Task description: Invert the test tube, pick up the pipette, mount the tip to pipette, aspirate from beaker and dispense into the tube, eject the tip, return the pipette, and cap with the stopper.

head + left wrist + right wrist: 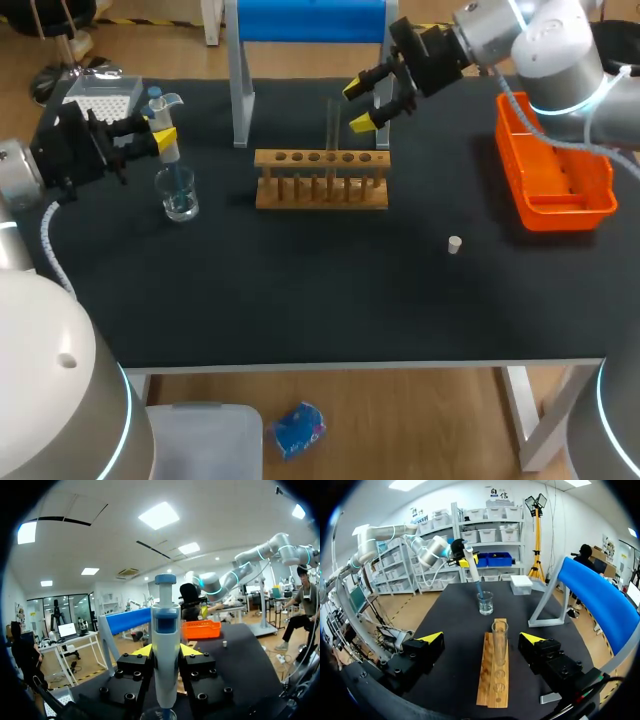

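Blue tip (478, 591) inside beaker (485, 603): right wrist | stopper (454, 244): head, left wrist

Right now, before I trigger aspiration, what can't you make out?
1. How deep the tip sits in the beaker: in the left wrist view the pipette and the left gripper hide it; in the other views it is too small.
2. Liquid level in the beaker: too small in the head view.
3. Contents of the test tube: clear glass, faint in the head view.
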You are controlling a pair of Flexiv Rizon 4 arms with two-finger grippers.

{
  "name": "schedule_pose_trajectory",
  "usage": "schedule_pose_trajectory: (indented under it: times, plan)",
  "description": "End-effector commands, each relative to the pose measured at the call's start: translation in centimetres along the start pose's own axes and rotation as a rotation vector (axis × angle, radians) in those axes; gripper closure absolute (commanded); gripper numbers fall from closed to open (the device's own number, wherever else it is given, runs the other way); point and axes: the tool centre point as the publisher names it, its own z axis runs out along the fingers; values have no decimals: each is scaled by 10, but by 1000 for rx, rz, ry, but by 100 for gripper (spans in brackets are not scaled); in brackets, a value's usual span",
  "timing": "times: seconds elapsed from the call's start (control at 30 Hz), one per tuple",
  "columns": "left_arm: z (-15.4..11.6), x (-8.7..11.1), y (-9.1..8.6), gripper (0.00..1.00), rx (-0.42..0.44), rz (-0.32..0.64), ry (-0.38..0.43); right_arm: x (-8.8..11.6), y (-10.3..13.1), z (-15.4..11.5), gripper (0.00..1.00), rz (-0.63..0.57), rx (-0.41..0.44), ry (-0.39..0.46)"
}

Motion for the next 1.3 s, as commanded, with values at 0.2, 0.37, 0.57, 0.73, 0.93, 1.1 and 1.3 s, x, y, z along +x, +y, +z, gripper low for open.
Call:
schedule_pose_trajectory:
  times: [0.2, 0.37, 0.57, 0.73, 0.93, 1.1, 1.3]
  plan:
    - [0, 0, -1, 100, -1, 0, -1, 13, -2, -2, 0, -19, 30, -61]
    - [0, 0, -1, 100, -1, 0, -1, 13, -2, -2, 0, -19, 30, -61]
    - [0, 0, -1, 100, -1, 0, -1, 13, -2, -2, 0, -19, 30, -61]
    - [0, 0, -1, 100, -1, 0, -1, 13, -2, -2, 0, -19, 30, -61]
    - [0, 0, -1, 100, -1, 0, -1, 13, -2, -2, 0, -19, 30, -61]
    - [-1, -1, 0, 100, -6, -3, 1, 13, -2, -2, 0, -19, 30, -61]
    - [-2, -3, -3, 100, -14, -25, -4, 13, -2, -2, 0, -19, 30, -61]
